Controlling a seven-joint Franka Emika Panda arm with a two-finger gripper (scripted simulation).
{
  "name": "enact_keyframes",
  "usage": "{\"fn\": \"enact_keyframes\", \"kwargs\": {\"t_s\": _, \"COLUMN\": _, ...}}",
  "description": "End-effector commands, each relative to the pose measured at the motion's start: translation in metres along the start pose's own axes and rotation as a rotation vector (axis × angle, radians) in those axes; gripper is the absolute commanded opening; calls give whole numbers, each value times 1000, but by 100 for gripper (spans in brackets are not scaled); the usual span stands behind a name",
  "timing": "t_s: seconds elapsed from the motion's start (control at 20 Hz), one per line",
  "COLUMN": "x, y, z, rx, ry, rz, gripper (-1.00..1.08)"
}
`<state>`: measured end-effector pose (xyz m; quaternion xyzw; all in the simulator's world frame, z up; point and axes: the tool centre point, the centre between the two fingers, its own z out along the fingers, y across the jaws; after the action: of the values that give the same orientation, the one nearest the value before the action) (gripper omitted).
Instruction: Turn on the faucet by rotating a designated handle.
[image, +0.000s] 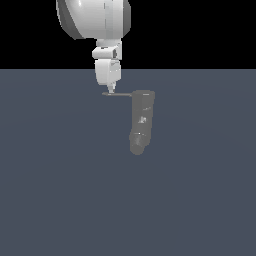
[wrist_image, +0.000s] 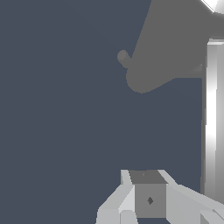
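Note:
The faucet (image: 141, 122) is a dull grey tall cylinder standing upright on the floor, its rounded spout end low down. The handle (image: 124, 93) is a thin grey rod sticking out from the faucet's top end toward the exterior view's left. My gripper (image: 111, 90) hangs straight down with its fingertips together, touching the rod's free end; it holds nothing. In the wrist view the faucet (wrist_image: 170, 48) fills the far corner, a long pale straight bar that looks like the handle (wrist_image: 212, 122) runs beside my fingers, and my gripper (wrist_image: 148, 192) shows no gap.
The flat blue-grey floor (image: 60, 190) surrounds the faucet. The white arm (image: 95, 17) comes down from above the handle's free end. A small round nub (wrist_image: 124, 57) sticks out of the faucet's side in the wrist view.

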<state>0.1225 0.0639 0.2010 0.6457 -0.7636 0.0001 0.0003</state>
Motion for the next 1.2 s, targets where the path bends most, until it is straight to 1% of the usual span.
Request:
{"fn": "enact_keyframes", "kwargs": {"t_s": 0.0, "x": 0, "y": 2, "z": 0, "rx": 0, "ry": 0, "rz": 0, "gripper": -100}}
{"fn": "enact_keyframes", "kwargs": {"t_s": 1.15, "x": 2, "y": 64, "z": 0, "rx": 0, "ry": 0, "rz": 0, "gripper": -100}}
